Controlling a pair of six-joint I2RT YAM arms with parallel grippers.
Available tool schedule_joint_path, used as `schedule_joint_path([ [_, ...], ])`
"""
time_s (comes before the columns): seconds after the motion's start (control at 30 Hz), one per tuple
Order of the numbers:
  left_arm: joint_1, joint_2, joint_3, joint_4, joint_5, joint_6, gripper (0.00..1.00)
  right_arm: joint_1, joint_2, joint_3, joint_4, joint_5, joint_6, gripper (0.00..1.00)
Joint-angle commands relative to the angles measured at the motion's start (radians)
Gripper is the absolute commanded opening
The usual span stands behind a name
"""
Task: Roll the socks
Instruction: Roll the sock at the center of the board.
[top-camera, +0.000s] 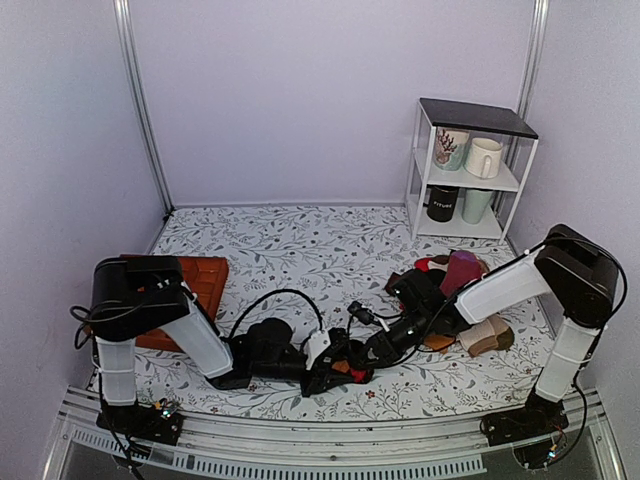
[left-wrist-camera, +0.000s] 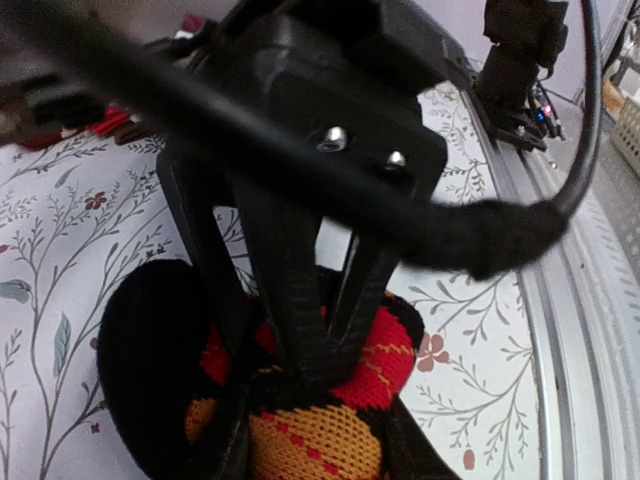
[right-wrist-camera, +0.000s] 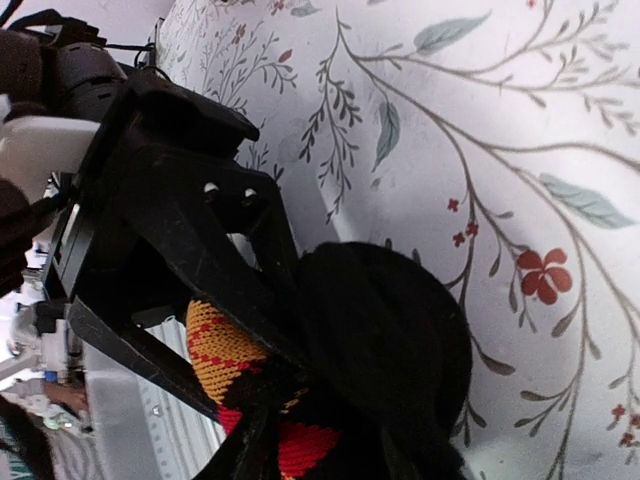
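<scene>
The socks (top-camera: 341, 368) are a tight black roll with red and orange diamonds, lying on the floral cloth near the front middle. My left gripper (top-camera: 322, 373) reaches in from the left. Its fingers press both sides of the roll (left-wrist-camera: 320, 440), so it is shut on it. My right gripper (top-camera: 362, 357) meets it from the right. Its fingers (left-wrist-camera: 300, 330) dig into the top of the roll, jaws parted. In the right wrist view the black outer layer of the socks (right-wrist-camera: 390, 340) bulges in front, and the left gripper (right-wrist-camera: 255, 375) pinches the orange part.
A heap of other socks (top-camera: 462, 285) lies at the right under the right arm. A white shelf with mugs (top-camera: 470, 165) stands at the back right. An orange-brown tray (top-camera: 200, 285) sits at the left. A metal rail (top-camera: 320, 455) runs along the near edge.
</scene>
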Motion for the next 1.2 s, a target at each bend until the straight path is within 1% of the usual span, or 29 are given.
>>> schedule_joint_path([
  [0.0, -0.027, 0.138, -0.084, -0.287, 0.145, -0.165, 0.0, 0.015, -0.108, -0.081, 0.09, 0.27, -0.1, 0.39],
  [0.07, -0.027, 0.149, -0.095, -0.278, 0.147, -0.183, 0.0, 0.015, -0.209, -0.166, 0.234, 0.286, -0.126, 0.43],
  [0.13, -0.027, 0.16, -0.098, -0.279, 0.153, -0.192, 0.0, 0.014, -0.315, -0.273, 0.416, 0.291, -0.161, 0.52],
  [0.2, -0.026, 0.172, -0.097, -0.282, 0.157, -0.198, 0.0, 0.014, -0.392, -0.374, 0.585, 0.255, -0.201, 0.6],
  [0.23, -0.026, 0.176, -0.094, -0.29, 0.162, -0.2, 0.0, 0.015, -0.412, -0.405, 0.633, 0.236, -0.239, 0.61],
  [0.3, -0.025, 0.183, -0.087, -0.306, 0.163, -0.201, 0.0, 0.016, -0.421, -0.424, 0.655, 0.204, -0.275, 0.61],
  [0.43, -0.025, 0.189, -0.076, -0.329, 0.16, -0.201, 0.0, 0.039, -0.388, -0.435, 0.672, 0.19, -0.27, 0.61],
  [0.6, -0.025, 0.2, -0.068, -0.342, 0.159, -0.201, 0.0, 0.088, -0.317, -0.457, 0.733, 0.236, -0.228, 0.61],
  [0.83, -0.025, 0.21, -0.062, -0.345, 0.159, -0.203, 0.0, 0.123, -0.221, -0.507, 0.842, 0.246, -0.133, 0.62],
  [1.07, -0.024, 0.215, -0.053, -0.354, 0.162, -0.197, 0.0, 0.155, -0.17, -0.501, 0.85, 0.273, -0.112, 0.62],
  [1.17, -0.023, 0.218, -0.053, -0.353, 0.167, -0.197, 0.0, 0.155, -0.165, -0.494, 0.837, 0.315, -0.114, 0.62],
])
